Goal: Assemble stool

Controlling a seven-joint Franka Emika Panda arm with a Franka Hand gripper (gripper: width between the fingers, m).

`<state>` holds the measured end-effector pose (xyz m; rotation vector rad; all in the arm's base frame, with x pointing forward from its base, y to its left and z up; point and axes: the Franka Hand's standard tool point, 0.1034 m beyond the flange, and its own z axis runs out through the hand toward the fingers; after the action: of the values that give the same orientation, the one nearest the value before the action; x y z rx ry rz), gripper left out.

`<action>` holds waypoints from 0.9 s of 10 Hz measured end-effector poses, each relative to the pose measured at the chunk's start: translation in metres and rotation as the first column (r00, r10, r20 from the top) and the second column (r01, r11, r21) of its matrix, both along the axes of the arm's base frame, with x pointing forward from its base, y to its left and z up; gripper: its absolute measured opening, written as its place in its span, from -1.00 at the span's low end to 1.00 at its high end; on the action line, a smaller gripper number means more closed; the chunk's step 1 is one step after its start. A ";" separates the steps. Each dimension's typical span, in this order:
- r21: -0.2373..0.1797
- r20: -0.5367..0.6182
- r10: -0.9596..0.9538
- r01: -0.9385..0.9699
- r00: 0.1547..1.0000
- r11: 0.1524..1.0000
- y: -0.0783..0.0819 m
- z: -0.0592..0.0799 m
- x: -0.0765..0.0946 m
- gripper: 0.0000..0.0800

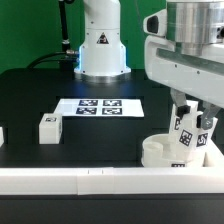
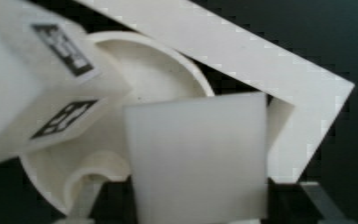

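Midway through the stool build, by the look of it. Shows the round white seat [image 1: 155, 152] lying flat on the black table [image 1: 30, 95], at about four o'clock from the marker board [image 1: 95, 105] and close against the long white bar [image 1: 60, 178] along the near edge.

Shows one leg [image 1: 184, 133] held upright over the seat, clamped in the gripper [image 1: 190, 120] (confirmed by the wrist view, with the plain white block flanked by the dark jaws on both sides). Cannot tell whether its lower end already meets the seat or hangs just clear.

Puts a second leg [image 1: 206, 141] just beside the held one, at about ten o'clock from it in the wrist view. Appears to stand on the seat and is probably fitted already, though the joint itself is hidden.

Leaves a third leg [image 1: 48, 127] loose on the table at eight o'clock from the marker board, well apart from the seat.

Reads, then, as one leg likely in, one being placed and one yet to be fetched.

Presents all parts as smooth white plastic. Shows the seat as a thick-rimmed disc with its recesses too blurred to make out. Shows the legs as blocky pieces with black-and-white square tags on their faces.
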<state>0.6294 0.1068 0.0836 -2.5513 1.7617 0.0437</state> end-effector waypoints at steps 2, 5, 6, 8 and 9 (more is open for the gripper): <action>0.007 -0.011 -0.201 0.201 0.980 0.980 0.001 0.000 0.000 -0.16; 0.057 -0.003 -0.566 0.565 0.824 0.823 0.004 0.000 0.002 -0.16; 0.094 0.000 -0.707 0.704 0.707 0.704 0.005 -0.001 0.004 -0.16; 0.149 0.022 -0.762 0.752 0.647 0.642 0.010 -0.001 0.007 -0.16; 0.173 0.024 -0.794 0.779 0.608 0.602 0.012 -0.001 0.007 -0.16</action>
<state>0.6366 0.1184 0.0831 -1.4222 2.5472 0.0132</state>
